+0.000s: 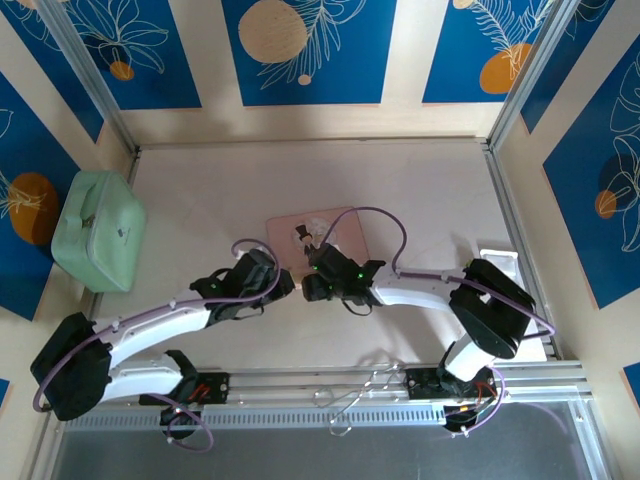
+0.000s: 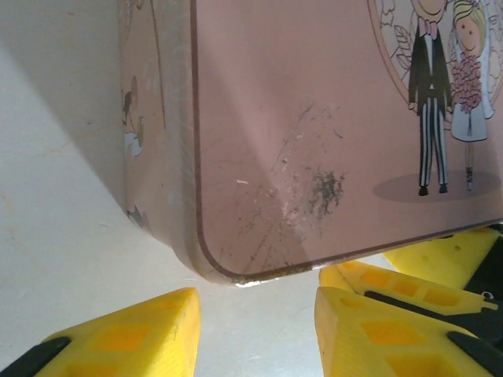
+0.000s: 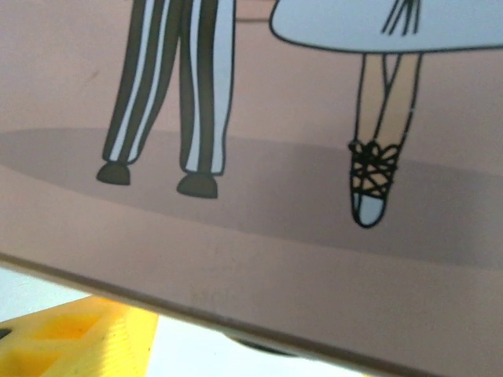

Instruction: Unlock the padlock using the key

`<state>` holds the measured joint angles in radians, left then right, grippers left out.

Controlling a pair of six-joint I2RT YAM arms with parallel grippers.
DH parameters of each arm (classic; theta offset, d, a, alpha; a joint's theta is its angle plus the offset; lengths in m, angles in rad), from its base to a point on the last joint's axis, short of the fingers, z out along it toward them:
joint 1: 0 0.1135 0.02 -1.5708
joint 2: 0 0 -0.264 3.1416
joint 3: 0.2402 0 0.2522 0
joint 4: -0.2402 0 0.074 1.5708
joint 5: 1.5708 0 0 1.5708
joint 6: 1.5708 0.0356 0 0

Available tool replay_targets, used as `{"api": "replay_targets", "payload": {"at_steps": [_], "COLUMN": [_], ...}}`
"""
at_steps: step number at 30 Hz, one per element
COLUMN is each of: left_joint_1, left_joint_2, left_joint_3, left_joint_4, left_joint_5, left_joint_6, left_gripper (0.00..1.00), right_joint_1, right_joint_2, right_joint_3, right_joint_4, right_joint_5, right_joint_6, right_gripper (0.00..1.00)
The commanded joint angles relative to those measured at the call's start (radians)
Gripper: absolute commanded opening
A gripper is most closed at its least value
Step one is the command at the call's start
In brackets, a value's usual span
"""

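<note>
The padlock and the key are out of view. A pink picture box [image 1: 335, 232] with a cartoon couple on its lid lies mid-table. My left gripper [image 2: 255, 338] is open just short of the box's near corner [image 2: 236, 271], with bare table between its yellow fingers [image 2: 134, 338]. From above, it [image 1: 283, 280] sits at the box's near left. My right gripper [image 1: 312, 287] is at the box's near edge. Its yellow fingers [image 2: 440, 255] poke out beside that edge. In the right wrist view the lid [image 3: 259, 236] covers the jaws except one yellow finger [image 3: 78, 342].
A mint-green case [image 1: 98, 230] stands at the far left by the wall. Metal rails [image 1: 380, 385] and a wire clip run along the near edge between the arm bases. Walls close the table on three sides.
</note>
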<state>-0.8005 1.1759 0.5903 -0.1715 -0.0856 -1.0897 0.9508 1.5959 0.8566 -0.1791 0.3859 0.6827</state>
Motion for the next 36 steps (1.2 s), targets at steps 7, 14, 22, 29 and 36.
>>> {"api": "replay_targets", "payload": {"at_steps": [7, 14, 22, 29, 36], "left_joint_1": [0.053, 0.068, 0.072, 0.073, 0.078], "left_joint_2": [0.04, 0.05, 0.054, 0.045, 0.044], "left_joint_3": [0.057, 0.067, 0.079, 0.085, 0.081], "left_joint_4": [-0.048, -0.053, -0.052, -0.059, -0.061], "left_joint_5": [-0.012, -0.02, -0.017, -0.02, -0.02], "left_joint_6": [0.085, 0.107, 0.124, 0.132, 0.139], "left_gripper": [0.43, 0.43, 0.43, 0.43, 0.43], "right_joint_1": [0.021, 0.025, 0.025, 0.02, 0.016], "right_joint_2": [0.062, 0.071, 0.094, 0.114, 0.127], "right_joint_3": [0.074, 0.101, 0.12, 0.139, 0.162], "right_joint_4": [-0.063, -0.106, -0.123, -0.125, -0.157], "right_joint_5": [0.069, 0.087, 0.086, 0.087, 0.102], "right_joint_6": [-0.013, -0.002, -0.002, -0.005, 0.012], "right_gripper": [0.55, 0.5, 0.42, 0.52, 0.43]}}
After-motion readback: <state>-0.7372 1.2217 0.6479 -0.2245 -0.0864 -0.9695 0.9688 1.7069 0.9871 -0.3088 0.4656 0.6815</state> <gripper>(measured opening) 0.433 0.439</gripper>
